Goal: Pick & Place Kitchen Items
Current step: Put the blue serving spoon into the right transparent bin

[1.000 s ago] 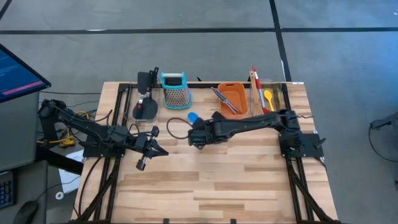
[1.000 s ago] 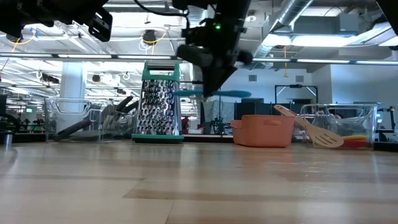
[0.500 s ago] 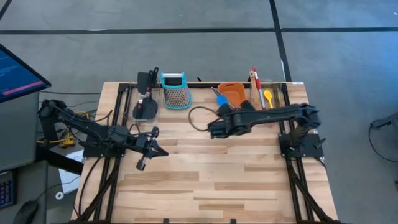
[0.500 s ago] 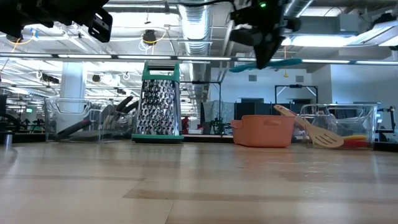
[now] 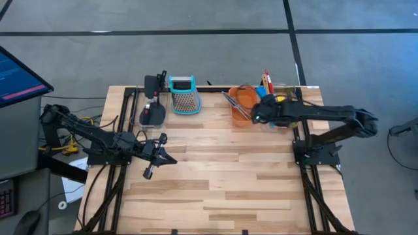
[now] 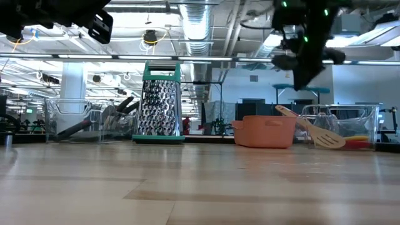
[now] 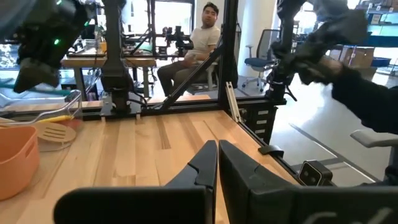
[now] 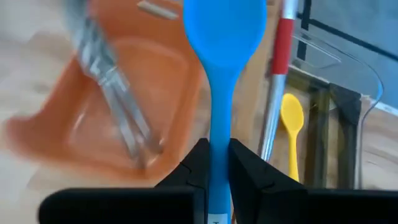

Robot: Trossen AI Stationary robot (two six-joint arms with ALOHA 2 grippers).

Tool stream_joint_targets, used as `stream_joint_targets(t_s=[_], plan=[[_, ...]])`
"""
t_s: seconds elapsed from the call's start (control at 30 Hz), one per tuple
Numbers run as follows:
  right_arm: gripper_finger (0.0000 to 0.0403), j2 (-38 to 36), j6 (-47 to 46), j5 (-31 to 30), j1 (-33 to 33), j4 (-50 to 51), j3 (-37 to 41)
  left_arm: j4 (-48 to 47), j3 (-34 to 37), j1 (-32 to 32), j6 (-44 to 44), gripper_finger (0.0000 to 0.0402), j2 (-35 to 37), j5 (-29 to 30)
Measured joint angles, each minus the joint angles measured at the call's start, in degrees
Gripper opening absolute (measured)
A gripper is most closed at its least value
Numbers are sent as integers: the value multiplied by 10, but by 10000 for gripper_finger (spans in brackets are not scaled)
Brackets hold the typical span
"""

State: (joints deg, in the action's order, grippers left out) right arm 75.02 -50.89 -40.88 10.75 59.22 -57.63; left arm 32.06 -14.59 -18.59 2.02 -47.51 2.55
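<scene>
**A:** What is my right arm doing?

**B:** I have it stretched toward the far right part of the table, raised well off the surface. The right gripper [image 8: 211,163] has its two fingers [image 8: 196,163] pinched on the handle of the blue spoon [image 8: 222,37], bowl pointing forward.

**A:** And my left arm?

**B:** I see it waiting at the left side, folded low with the forearm reaching toward the table's middle. The left gripper [image 7: 217,163] is idle, its fingers pressed together with nothing between them, clear of the wood.
</scene>
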Motion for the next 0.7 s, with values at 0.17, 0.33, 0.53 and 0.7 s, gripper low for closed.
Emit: stream_joint_targets(t_s=[0.17,0.33,0.53,0.7], plan=[[26,-63,56,-8,85,-145,110,1,0,0,0,2,0,0],[26,-84,109,0,149,-212,150,0,0,0,0,2,0,0],[26,-82,129,17,194,-210,150,0,0,0,0,2,0,0],[26,-82,134,22,225,-203,150,-1,0,0,0,2,0,0]])
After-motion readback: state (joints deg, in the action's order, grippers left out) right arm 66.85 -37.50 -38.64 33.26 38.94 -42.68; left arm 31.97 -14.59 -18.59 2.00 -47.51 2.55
